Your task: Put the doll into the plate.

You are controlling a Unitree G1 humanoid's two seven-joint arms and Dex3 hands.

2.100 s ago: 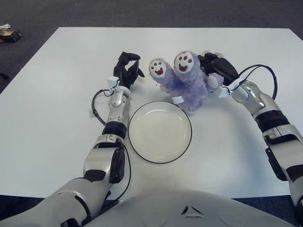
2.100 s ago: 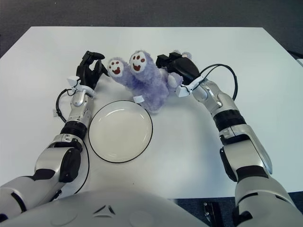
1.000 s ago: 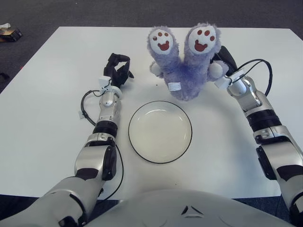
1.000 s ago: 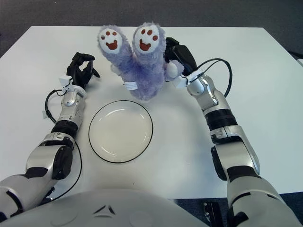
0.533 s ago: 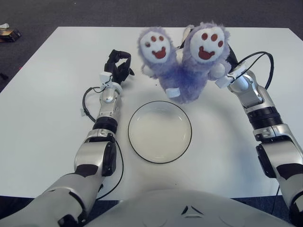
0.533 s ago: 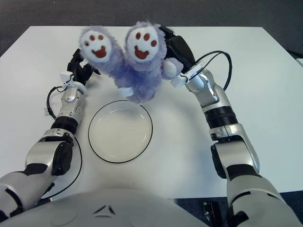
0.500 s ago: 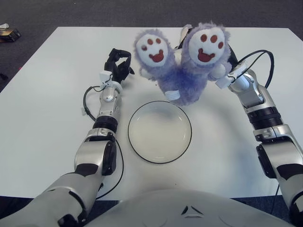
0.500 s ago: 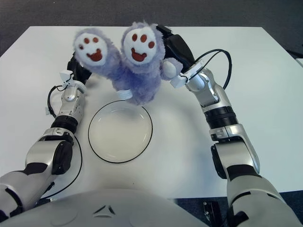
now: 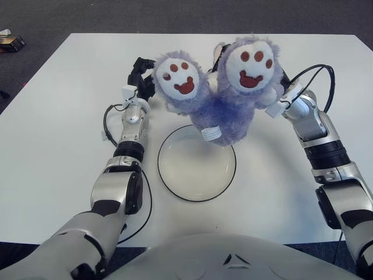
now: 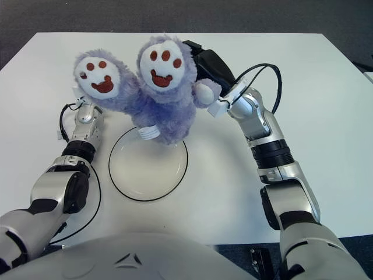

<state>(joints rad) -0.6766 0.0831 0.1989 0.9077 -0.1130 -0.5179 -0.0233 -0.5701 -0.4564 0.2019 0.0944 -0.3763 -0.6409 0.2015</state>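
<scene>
A fluffy purple doll (image 9: pixel 224 96) with white, red-marked paw soles hangs in the air, feet toward the camera. My right hand (image 9: pixel 278 84) is shut on its body from behind and holds it above the far edge of the white, black-rimmed plate (image 9: pixel 195 175). The doll hides part of the plate's far rim. My left hand (image 9: pixel 141 76) is held above the table left of the doll, partly hidden behind one paw in the right eye view.
The white table (image 9: pixel 58 146) spreads around the plate. Dark floor lies beyond the table's far edge, with a small object (image 9: pixel 11 41) on it at the far left.
My right hand has lifted the doll off the table and carried it left and toward me, from behind the plate to above its far edge. My left hand has stayed near its place.
</scene>
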